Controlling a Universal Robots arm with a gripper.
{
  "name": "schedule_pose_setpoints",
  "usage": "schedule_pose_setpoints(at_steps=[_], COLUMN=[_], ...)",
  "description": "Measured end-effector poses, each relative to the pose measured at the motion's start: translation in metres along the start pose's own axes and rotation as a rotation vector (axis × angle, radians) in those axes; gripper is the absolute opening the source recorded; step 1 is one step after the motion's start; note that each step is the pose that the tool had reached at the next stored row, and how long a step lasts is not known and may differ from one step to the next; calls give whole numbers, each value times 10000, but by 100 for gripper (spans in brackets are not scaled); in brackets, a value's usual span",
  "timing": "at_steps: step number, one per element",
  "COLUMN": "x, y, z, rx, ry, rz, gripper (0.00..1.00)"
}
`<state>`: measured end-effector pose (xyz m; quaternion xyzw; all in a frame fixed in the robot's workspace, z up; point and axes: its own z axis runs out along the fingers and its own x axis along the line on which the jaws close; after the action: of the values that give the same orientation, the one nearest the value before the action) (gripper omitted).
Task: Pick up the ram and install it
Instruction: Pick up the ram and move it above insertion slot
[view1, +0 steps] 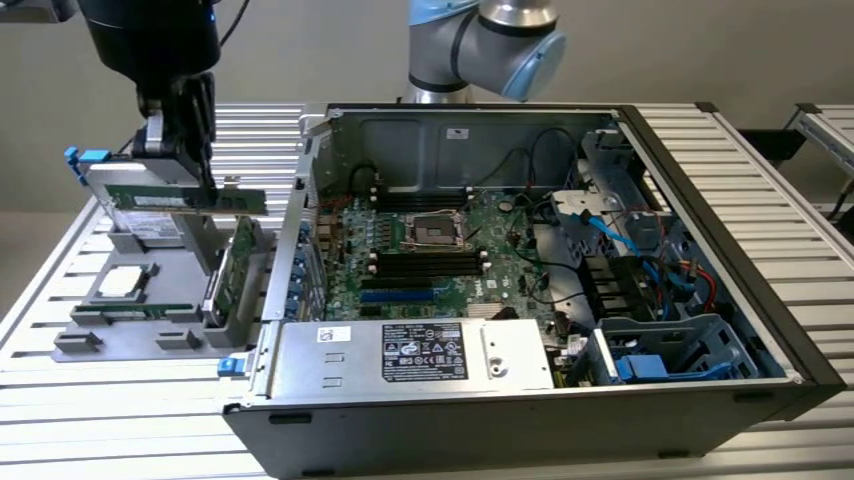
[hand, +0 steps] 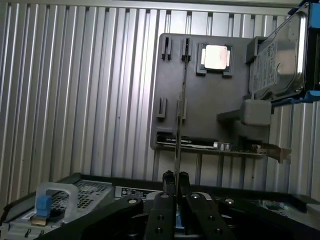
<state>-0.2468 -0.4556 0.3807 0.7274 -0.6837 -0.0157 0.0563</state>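
Hand: gripper closed to a narrow gap, pinching the ram; in the wrist view, gripper with the two black fingers pressed on both faces of the stick.
Ram: ram in the hand, held on the upper edge and off its middle, with the longer part reaching out from the hand toward the exterior view's left.
Ram from the wrist: ram seen edge-on, a thin line running straight out from the fingertips.
Long axis: close to level, crosswise to the fingers.
Below the hand: grey tray, apart from the ram; on it the processor and the card. Just behind the hand, the drive.
Slots: black slots inside the case, well apart from the hand, lower than it and toward the exterior view's right, with the case wall between.
Alignment, as judgement: ram axis roughly parallel to the slots.
Progress, as judgement: pick-up done, ram not yet in any slot.
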Motion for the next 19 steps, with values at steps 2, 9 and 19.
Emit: schedule_pose_setpoints(at_steps=[2,9,19], x=[-9,-79,-142], y=[-44,-459,-750], z=[-38,-244,-265], rx=[1,4,22], ry=[-4,-102,-375], rz=[0,-10,-38], gripper=[13,13,13])
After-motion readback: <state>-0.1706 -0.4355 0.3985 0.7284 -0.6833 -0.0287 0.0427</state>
